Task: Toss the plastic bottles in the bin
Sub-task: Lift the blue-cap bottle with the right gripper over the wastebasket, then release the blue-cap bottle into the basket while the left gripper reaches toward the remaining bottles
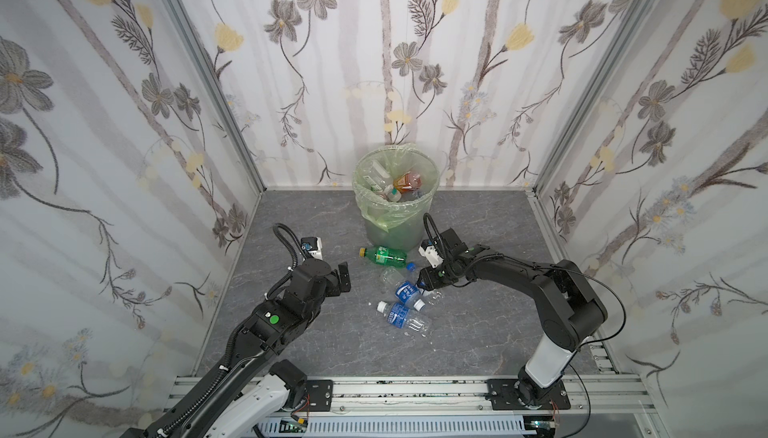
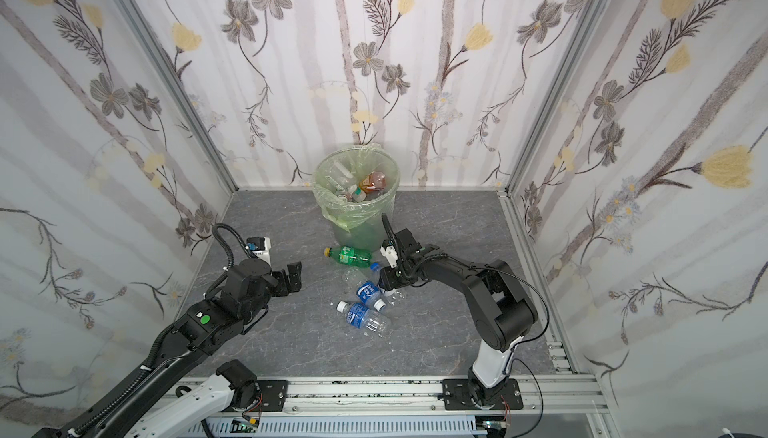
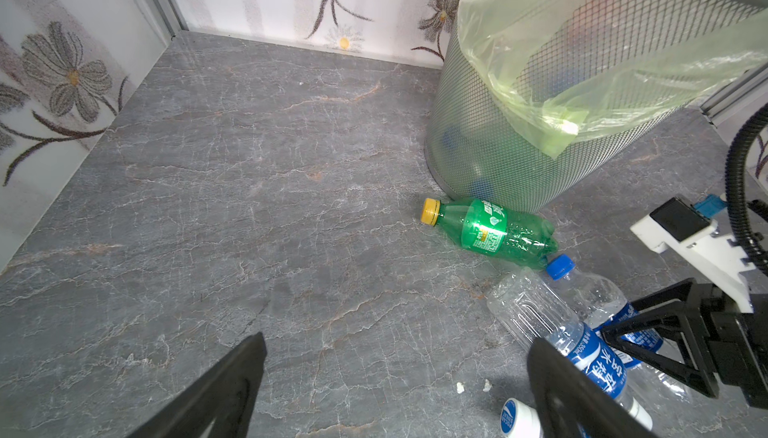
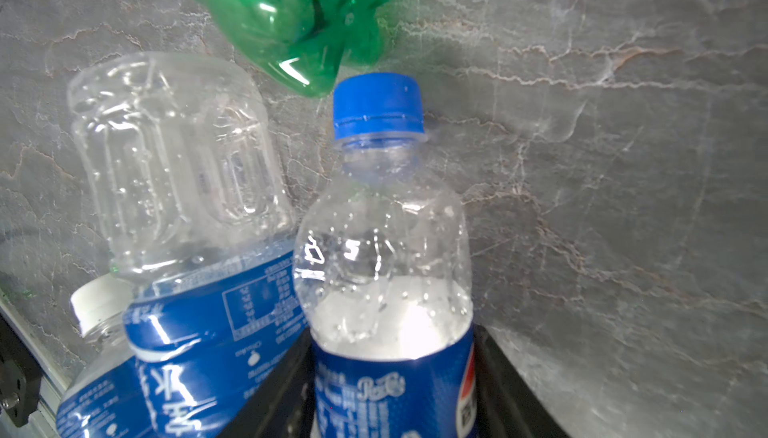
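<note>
Right wrist view: blue-capped bottle [image 4: 386,248] sits pressed between right gripper [image 4: 390,357] jaws.

A robot test cell in a lab, dressed as a room — floral wallpaper panels [image 1: 353,40] stand on three sides, held in bare aluminium posts [image 1: 208,78]. The grey stone-look worktop [image 1: 332,344] ends at a slotted aluminium rail [image 1: 415,390] where the left arm [image 1: 266,323] and right arm [image 1: 573,311] are bolted down, wiring [image 1: 555,409] exposed. A bag-lined mesh bin [image 1: 403,236] adds a household touch.

Open floor [image 1: 332,344] left of the bottles [image 1: 401,290] — bin [image 1: 397,230] close behind
</note>
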Action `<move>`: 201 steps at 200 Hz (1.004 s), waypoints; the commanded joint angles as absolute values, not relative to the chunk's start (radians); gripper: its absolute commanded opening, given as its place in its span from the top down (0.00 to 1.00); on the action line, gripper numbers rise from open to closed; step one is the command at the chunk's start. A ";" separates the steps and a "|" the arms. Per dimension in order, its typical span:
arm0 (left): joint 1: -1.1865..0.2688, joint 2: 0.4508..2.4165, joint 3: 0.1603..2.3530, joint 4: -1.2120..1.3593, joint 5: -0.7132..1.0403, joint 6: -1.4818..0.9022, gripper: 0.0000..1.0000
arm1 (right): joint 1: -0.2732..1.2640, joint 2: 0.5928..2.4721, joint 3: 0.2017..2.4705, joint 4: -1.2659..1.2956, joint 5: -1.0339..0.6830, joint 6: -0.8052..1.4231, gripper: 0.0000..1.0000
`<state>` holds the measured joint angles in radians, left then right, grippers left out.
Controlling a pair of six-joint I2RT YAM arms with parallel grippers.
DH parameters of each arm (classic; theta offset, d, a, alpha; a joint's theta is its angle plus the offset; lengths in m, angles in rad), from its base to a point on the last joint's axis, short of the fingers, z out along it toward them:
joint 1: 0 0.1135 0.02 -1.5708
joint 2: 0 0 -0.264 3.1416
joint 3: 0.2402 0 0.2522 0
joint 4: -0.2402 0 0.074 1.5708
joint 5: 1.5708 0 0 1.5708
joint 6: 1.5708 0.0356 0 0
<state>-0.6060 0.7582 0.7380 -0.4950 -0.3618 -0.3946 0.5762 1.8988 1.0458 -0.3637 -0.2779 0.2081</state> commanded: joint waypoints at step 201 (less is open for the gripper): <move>-0.596 0.737 0.730 -0.433 -0.284 -0.436 0.00 | 0.565 2.124 2.559 -0.784 -0.044 0.200 0.07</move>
<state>-0.5980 0.7490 0.7277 -0.4671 -0.3130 -0.4004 0.5632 2.0869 2.4664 -0.7315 -0.0517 0.1726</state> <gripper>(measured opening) 0.997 0.999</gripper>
